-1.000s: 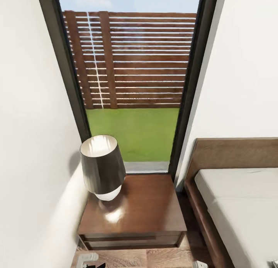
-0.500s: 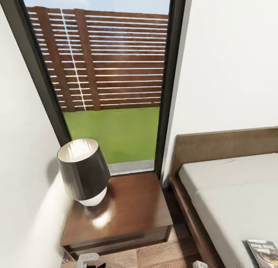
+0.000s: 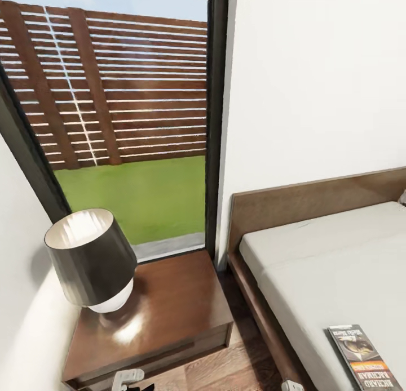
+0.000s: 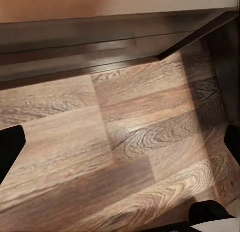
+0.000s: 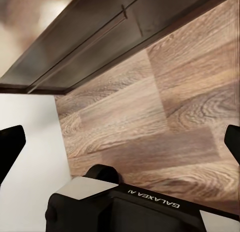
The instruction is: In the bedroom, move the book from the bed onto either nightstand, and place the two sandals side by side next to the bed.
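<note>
Book (image 3: 363, 358) on bed (image 3: 316, 267), off my right; nightstand (image 3: 163, 306) with lamp (image 3: 90, 258) ahead. My left gripper (image 4: 120, 142) and right gripper (image 5: 120, 142) both spread, holding nothing, over floor (image 4: 125, 157).

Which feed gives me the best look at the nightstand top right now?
The head view: the nightstand shows its whole top there, with the lamp standing on the wall-side half and the bed-side half bare. Both wrist views catch just its dark front edge, low above the wood floor, and a part of the top surface.
</note>
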